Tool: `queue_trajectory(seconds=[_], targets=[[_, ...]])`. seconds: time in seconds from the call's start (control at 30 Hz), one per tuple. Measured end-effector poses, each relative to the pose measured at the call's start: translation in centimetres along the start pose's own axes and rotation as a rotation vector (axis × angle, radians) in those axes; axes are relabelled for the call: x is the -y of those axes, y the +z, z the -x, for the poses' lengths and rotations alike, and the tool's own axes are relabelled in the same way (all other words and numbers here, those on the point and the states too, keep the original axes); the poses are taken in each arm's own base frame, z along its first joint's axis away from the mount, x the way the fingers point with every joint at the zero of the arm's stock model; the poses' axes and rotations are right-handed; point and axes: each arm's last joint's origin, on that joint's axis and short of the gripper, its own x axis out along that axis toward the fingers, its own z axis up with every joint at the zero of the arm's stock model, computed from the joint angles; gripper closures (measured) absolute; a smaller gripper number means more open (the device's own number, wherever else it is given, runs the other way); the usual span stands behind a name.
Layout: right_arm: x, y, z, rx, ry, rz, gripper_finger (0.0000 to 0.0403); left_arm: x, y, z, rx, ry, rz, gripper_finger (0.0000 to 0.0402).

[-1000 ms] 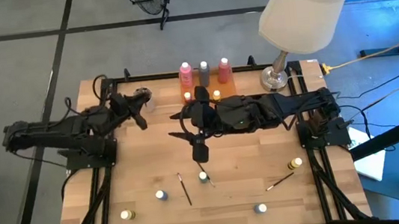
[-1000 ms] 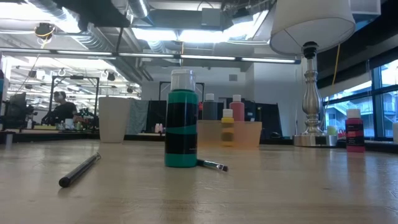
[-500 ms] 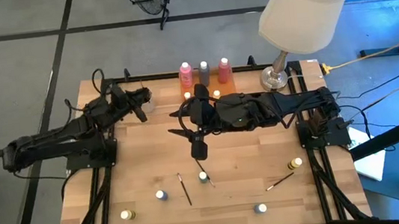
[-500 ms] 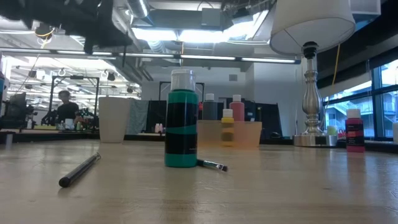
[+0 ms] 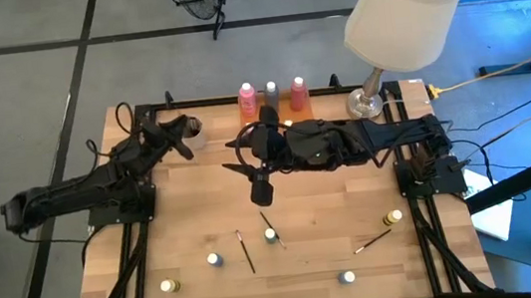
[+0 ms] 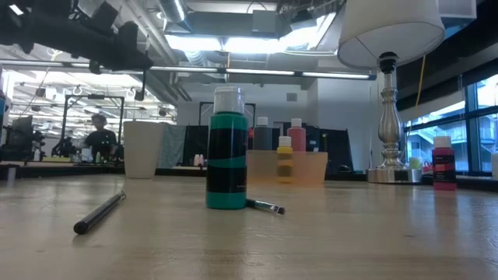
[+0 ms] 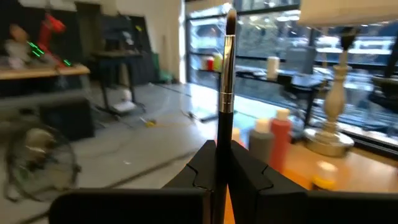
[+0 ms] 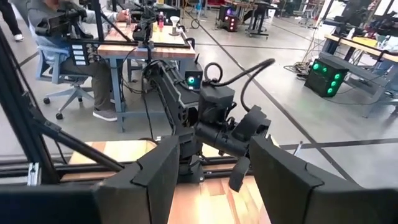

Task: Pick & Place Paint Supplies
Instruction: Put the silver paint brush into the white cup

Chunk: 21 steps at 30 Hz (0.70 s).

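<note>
- From straight overhead we see the whole table and both arms.
- At tabletop height we look level across the table, near a green bottle, toward the orange tray and lamp, both also seen from above.
- The left wrist camera faces the lamp; the right wrist camera faces the left arm.

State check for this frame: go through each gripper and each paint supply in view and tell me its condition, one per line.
left gripper: shut on brush, by the beige cup
brush: held upright in that gripper
right gripper: open, empty, above the table's middle
three tall bottles: upright, capped, at the orange tray
green bottle: upright, capped
loose brushes: lying flat on the table
small pots: upright, lidded, scattered
</note>
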Motion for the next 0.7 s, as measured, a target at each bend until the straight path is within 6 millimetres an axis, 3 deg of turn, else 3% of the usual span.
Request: queue_trajectory(seconds=[0.37, 0.7], targets=[[0.0, 0.2, 0.0, 0.015, -0.001, -0.009, 0.0204, -1.1, -1.6, -2.2, -0.112, 0.064, 0.036, 0.0387], [-0.2, 0.2, 0.0, 0.016, 0.019, -0.015, 0.0204, -1.9, -4.0, -1.9, -0.064, 0.117, 0.077, 0.0387]])
